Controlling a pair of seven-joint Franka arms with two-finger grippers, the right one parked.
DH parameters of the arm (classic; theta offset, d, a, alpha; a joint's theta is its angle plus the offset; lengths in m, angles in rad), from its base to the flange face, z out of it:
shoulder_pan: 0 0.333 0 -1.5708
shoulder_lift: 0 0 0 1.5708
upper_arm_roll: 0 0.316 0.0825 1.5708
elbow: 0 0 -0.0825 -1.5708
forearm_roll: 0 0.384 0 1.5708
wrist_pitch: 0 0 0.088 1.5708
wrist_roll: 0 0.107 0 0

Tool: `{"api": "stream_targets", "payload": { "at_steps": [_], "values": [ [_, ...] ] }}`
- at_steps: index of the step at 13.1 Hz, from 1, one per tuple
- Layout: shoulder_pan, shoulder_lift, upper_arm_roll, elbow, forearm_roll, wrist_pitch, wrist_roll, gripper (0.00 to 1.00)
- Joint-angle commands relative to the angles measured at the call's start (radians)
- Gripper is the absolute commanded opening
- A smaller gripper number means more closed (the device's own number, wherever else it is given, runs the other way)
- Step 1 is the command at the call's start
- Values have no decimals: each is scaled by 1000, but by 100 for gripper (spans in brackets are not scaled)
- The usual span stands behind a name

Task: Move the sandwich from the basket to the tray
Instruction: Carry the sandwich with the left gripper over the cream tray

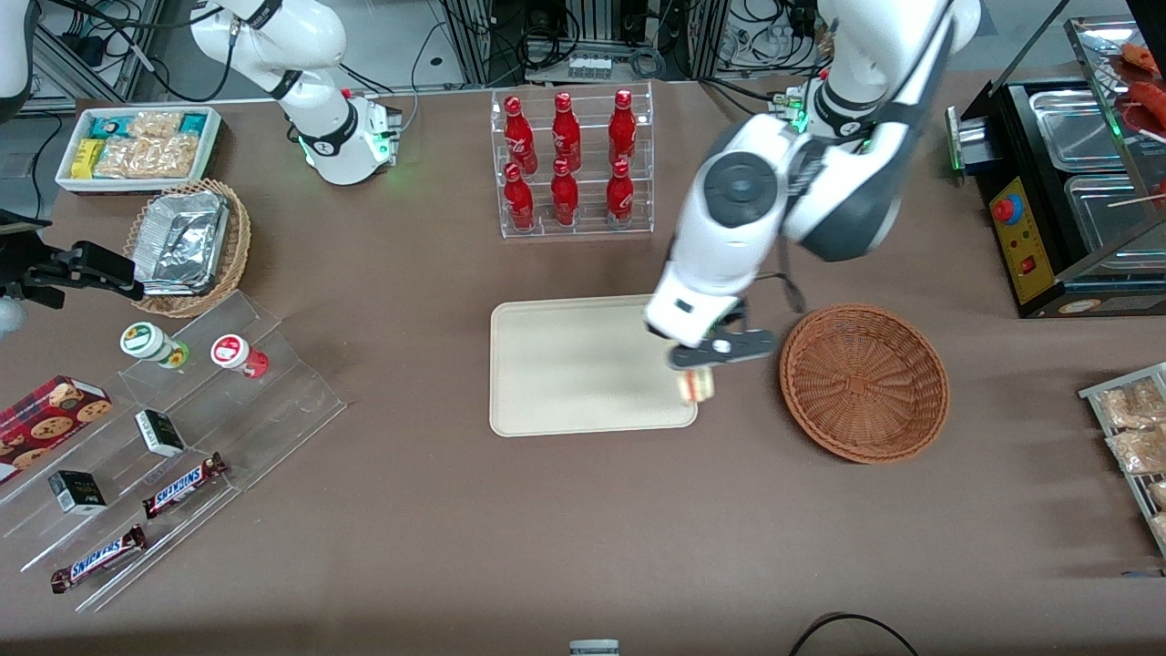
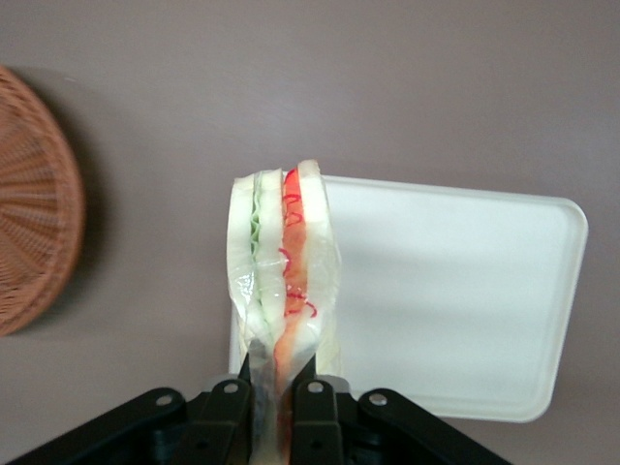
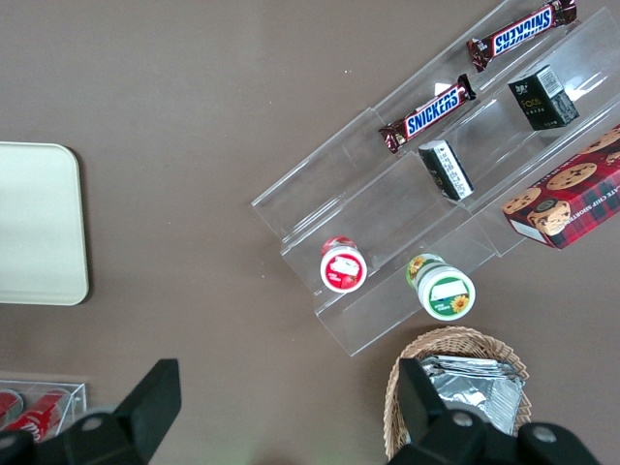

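Observation:
My gripper (image 1: 697, 372) (image 2: 276, 373) is shut on the sandwich (image 1: 696, 386) (image 2: 283, 254), a pale bread wedge with green and red-orange filling along its cut edge. It hangs in the air over the edge of the cream tray (image 1: 583, 366) (image 2: 455, 291) that faces the basket. The reddish-brown wicker basket (image 1: 864, 381) (image 2: 34, 203) sits beside the tray toward the working arm's end of the table, with nothing in it.
A clear rack of red bottles (image 1: 570, 162) stands farther from the front camera than the tray. A black food warmer (image 1: 1066, 182) sits at the working arm's end. Acrylic steps with snacks (image 1: 155, 456) and a foil-container basket (image 1: 187, 246) lie toward the parked arm's end.

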Motion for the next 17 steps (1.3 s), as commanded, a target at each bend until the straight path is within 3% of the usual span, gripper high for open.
{"api": "stream_targets", "payload": {
  "at_steps": [1,6,17],
  "values": [
    [-77,156,14,160,-8,-23,-10,0],
    [-143,297,16,210,3,40,-6,0],
    [-213,403,16,200,26,126,-7,0]
  ]
}}
